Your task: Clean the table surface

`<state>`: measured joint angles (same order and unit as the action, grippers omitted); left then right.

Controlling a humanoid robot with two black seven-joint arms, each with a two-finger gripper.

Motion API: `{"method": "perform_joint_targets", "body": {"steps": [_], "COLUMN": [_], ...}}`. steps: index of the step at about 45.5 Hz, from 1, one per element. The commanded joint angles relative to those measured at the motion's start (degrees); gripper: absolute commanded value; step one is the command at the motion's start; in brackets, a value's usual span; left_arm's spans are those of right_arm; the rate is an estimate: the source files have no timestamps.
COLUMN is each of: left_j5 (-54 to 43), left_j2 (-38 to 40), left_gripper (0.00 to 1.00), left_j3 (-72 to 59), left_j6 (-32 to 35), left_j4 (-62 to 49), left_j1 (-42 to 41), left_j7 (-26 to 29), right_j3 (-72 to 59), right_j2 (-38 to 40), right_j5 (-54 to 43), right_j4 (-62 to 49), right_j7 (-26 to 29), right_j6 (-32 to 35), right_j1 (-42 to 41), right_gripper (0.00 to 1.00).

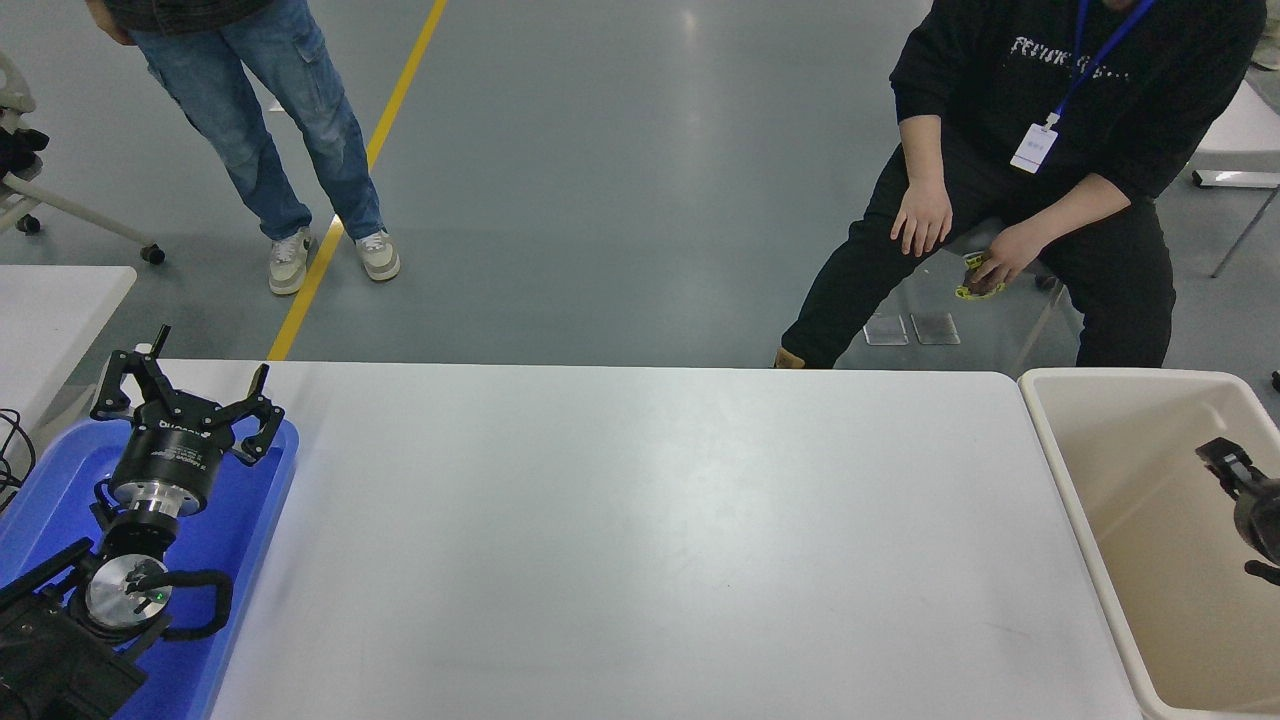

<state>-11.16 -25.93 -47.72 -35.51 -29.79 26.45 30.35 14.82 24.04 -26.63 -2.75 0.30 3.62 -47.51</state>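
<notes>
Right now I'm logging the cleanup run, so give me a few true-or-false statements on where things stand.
1. The left hand hangs over a blue tray. True.
2. The right hand is above the white table surface. False: it is over the beige bin.
3. The seated person rests both hands on the table. False: they stay near the lap.
4. A standing person wears blue jeans. True.
</notes>
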Motion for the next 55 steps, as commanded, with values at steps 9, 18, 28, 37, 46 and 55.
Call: {"method": "perform_joint_targets", "body": {"steps": [9, 18, 28, 37, 46, 55], "left_j5": [0.0, 0.0, 0.0, 0.0, 0.0, 0.0], "left_j2": [0.0, 0.0, 0.0, 0.0, 0.0, 0.0], "left_gripper": [1.00, 1.00, 1.00, 1.00, 1.00, 1.00], "left_j3": [0.0, 0.0, 0.0, 0.0, 0.0, 0.0], "left_j6": [0.0, 0.0, 0.0, 0.0, 0.0, 0.0], "left_j4": [0.0, 0.0, 0.0, 0.0, 0.0, 0.0], "left_j1": [0.0, 0.0, 0.0, 0.0, 0.0, 0.0], "left_j7": [0.1, 0.0, 0.0, 0.0, 0.0, 0.0], "right_j3": [20.1, 27.5, 38.3, 47.4, 57.0, 63.0], "right_j2": [4.4, 6.8, 7.6, 6.8, 2.5, -2.6], "right_j5": [5.6, 15.2, 16.3, 16.3, 16.3, 15.7], "right_j4": [2.5, 10.3, 21.8, 30.2, 32.0, 33.9], "right_j7": [-0.1, -0.1, -0.4, -0.4, -1.9, -5.2], "right_j6": [-0.1, -0.1, -0.1, -0.2, 0.4, 1.9], "right_j1": [-7.5, -8.5, -8.5, -8.4, -7.9, -5.8], "right_gripper": [0.97, 0.97, 0.97, 0.97, 0.98, 0.98]}}
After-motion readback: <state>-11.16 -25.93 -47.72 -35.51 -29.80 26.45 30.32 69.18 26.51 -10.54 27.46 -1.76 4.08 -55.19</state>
